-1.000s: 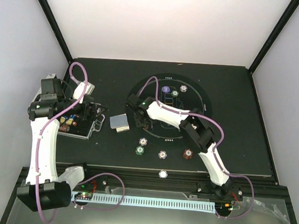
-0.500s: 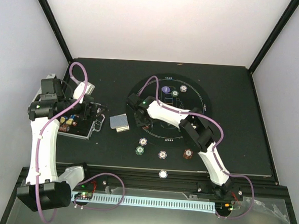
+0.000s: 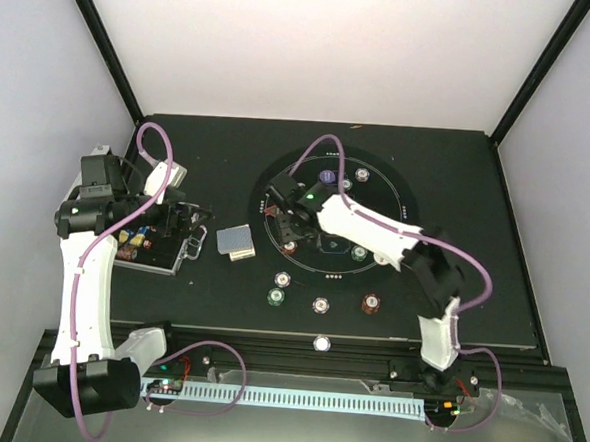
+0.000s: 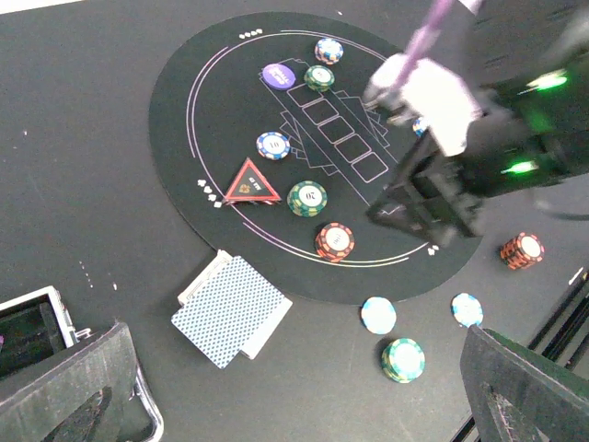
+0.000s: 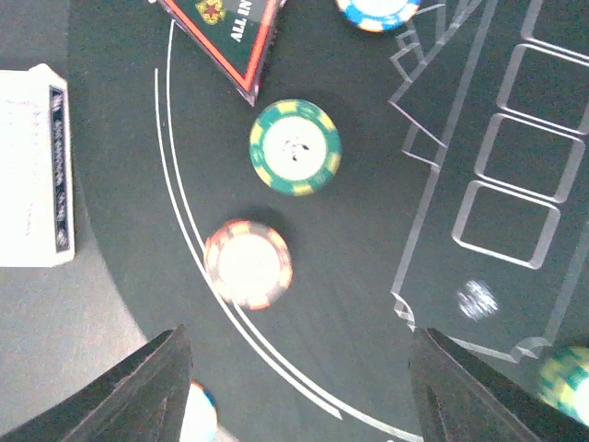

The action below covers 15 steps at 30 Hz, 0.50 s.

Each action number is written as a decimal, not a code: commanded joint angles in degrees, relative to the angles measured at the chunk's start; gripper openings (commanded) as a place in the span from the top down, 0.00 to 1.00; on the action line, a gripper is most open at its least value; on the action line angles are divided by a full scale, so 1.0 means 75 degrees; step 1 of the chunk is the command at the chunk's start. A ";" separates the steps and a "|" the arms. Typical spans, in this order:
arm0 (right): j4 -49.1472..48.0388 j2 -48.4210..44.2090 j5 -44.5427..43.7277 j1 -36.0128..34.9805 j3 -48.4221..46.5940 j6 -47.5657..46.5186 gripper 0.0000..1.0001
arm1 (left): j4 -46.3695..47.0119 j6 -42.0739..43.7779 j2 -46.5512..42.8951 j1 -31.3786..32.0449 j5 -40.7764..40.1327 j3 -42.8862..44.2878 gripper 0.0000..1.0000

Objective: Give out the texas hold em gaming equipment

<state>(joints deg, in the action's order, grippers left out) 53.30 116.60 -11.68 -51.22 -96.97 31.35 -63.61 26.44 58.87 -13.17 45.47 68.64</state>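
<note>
Currently left claw (image 4: 294,391) and right claw (image 5: 308,396) gape; card deck (image 4: 232,310) lies with long axis diagonal.

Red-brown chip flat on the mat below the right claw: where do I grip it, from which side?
Pinch the red-brown chip across its striped rim, straight down from above. It lies flat, so only the round edge offers opposite sides; the green chip sits apart, leaving room.

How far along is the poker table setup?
Done: several chips, the purple button and red triangle sit on the round mat. In hand: nothing; the right arm holds its jaws open over a red chip. Left: cards and loose chips beside the mat.
</note>
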 commanded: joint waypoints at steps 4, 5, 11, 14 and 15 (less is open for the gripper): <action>-0.0063 -0.2726 -0.0424 0.0043 0.2689 0.0296 0.30 | -0.0008 0.0110 -0.0104 -0.0057 0.0303 0.0118 0.01; -0.0094 -0.3096 -0.0419 0.0034 0.3140 0.0385 0.29 | -0.0003 0.0108 -0.0114 -0.0060 0.0345 0.0112 0.01; -0.0078 -0.5088 -0.0614 0.0043 0.5632 0.1252 0.21 | 0.0010 0.0143 -0.0176 -0.0055 0.0477 0.0004 0.01; -0.0159 -0.5666 -0.0470 0.0034 0.6539 0.1531 0.18 | -0.0011 0.0165 -0.0184 -0.0049 0.0457 -0.0023 0.01; -0.0184 -0.5794 -0.0440 0.0037 0.6744 0.1603 0.18 | -0.0023 0.0166 -0.0185 -0.0050 0.0453 -0.0023 0.01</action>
<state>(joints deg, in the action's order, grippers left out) 53.06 77.32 -14.44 -51.22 -51.62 38.72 -63.64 26.48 58.59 -13.17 46.81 68.40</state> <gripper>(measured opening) 0.815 0.989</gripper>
